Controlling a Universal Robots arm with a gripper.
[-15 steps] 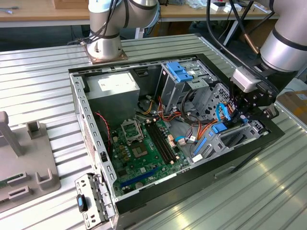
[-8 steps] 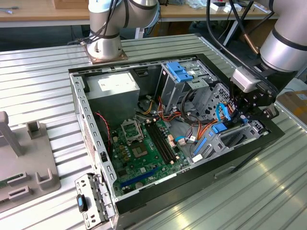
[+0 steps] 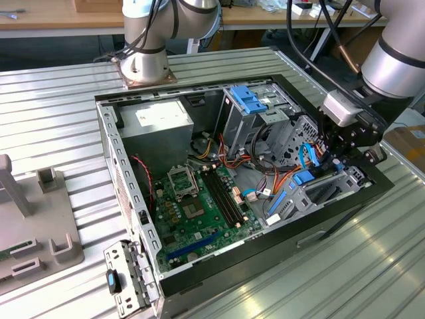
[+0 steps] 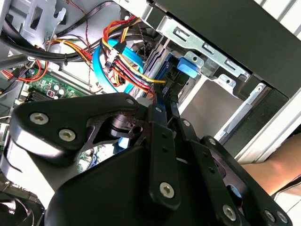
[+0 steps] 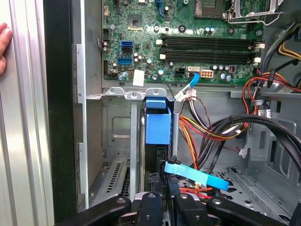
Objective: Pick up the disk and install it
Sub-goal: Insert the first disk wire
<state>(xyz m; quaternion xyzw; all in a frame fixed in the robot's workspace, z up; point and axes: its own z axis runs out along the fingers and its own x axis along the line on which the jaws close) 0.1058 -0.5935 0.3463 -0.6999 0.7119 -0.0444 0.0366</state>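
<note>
In the exterior view, the black gripper (image 3: pixel 339 154) is reaching down into the open computer case (image 3: pixel 133 199) at the exterior view's right. It is sitting over the drive bay (image 3: pixel 319 193) by the blue cables (image 3: pixel 304 159). The green motherboard (image 3: pixel 199 206) and the grey power-supply box (image 3: pixel 156 123) are lying farther to the exterior view's left.

In the second wrist view, the thin fingers (image 4: pixel 157 110) are sitting close together on something dark and thin with a blue tab (image 4: pixel 190 68). I cannot tell if they are squeezing it.

In the first wrist view, the disk (image 5: pixel 157 136) is standing on its edge inside the bay, with its blue rail showing. The gripper (image 5: pixel 162 195) is just beside it. A hand (image 5: pixel 4 47) is resting on the ridged metal table beside the case.
</note>
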